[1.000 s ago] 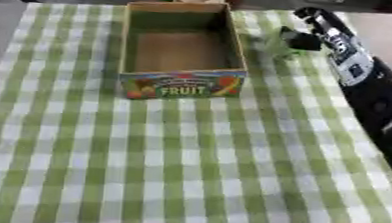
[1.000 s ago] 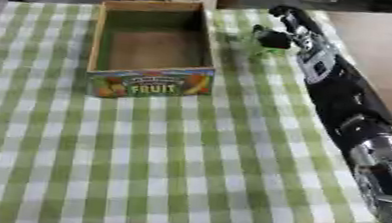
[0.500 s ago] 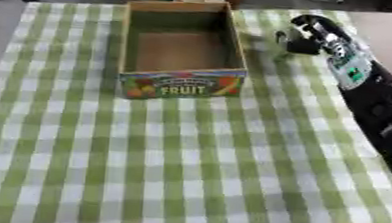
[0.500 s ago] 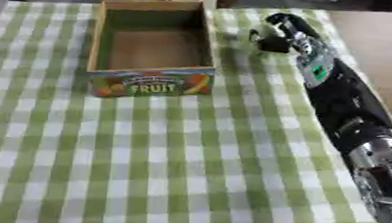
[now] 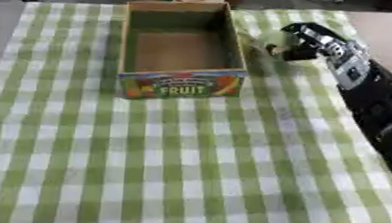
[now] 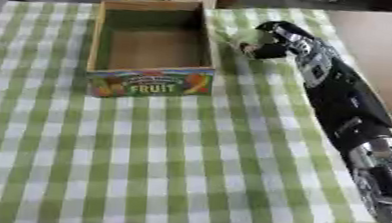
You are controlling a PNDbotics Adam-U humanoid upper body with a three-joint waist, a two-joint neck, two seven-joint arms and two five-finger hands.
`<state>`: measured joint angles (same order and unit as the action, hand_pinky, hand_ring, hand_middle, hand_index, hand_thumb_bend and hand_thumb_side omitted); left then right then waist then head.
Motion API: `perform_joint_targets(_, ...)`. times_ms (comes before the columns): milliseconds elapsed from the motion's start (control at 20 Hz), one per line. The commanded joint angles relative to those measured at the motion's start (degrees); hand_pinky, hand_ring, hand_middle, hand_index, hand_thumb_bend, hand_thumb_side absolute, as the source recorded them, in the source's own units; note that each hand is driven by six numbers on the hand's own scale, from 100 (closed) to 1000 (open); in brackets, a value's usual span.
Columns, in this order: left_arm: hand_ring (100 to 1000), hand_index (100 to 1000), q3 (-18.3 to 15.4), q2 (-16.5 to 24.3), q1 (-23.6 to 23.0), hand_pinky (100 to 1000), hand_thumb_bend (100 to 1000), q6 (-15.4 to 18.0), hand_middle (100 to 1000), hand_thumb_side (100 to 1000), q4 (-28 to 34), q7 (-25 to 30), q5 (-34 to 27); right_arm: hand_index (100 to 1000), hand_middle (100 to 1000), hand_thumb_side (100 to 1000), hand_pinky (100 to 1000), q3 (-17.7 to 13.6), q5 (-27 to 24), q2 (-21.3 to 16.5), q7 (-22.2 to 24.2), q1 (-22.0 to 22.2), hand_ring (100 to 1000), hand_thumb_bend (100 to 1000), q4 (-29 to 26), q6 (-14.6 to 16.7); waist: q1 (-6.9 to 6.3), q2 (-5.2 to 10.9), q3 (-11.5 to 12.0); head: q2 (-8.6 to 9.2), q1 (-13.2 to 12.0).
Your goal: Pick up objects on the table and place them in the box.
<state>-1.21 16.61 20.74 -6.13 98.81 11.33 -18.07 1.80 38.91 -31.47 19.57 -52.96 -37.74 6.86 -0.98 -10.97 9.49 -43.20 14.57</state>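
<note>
Box (image 5: 182, 57) open, right hand (image 6: 271, 39) beside it, fingers open at pale green object (image 5: 271, 38)

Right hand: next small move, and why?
Probably close the fingers round the pale green object to grasp it. The right hand has its fingers open at it just right of the box, whose cardboard floor looks bare.

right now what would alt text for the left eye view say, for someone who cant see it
The robot's right hand reaches in from the right, fingers open at a pale green object just right of an open cardboard box labelled FRUIT. The box looks empty and sits at the far middle of a table covered with a green and white checked cloth.
</note>
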Motion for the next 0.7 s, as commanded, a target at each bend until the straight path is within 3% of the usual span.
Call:
perform_joint_targets(50,781,736,-0.2,0.5,0.8,593,131,0.0,737,160,1.1,0.2,0.0,883,827,318,753,-0.1,2.0,-0.9,0.3,-0.8,831,226,-1.2,-0.1,-0.08,0.76,0.0,0.29,0.2)
perform_joint_targets(200,781,736,-0.2,0.5,0.8,593,131,0.0,737,161,1.1,0.2,0.0,855,784,111,701,-0.1,3.0,-1.3,-1.2,-0.5,784,197,-1.6,-0.5,-0.05,0.74,0.0,0.28,0.2)
perform_joint_targets(500,782,736,-0.3,0.3,0.8,593,132,-0.1,737,163,1.1,0.1,0.0,733,623,122,531,-0.2,3.6,-1.6,-5.9,-0.1,616,100,-2.1,-1.3,0.04,0.71,0.0,0.18,0.3)
perform_joint_targets(700,783,736,-0.3,0.3,0.8,593,129,-0.1,737,164,1.1,0.1,-0.1,493,409,133,321,-0.2,3.8,-1.7,-9.3,-0.1,428,100,-2.3,-1.7,0.04,0.75,0.0,0.17,0.3)
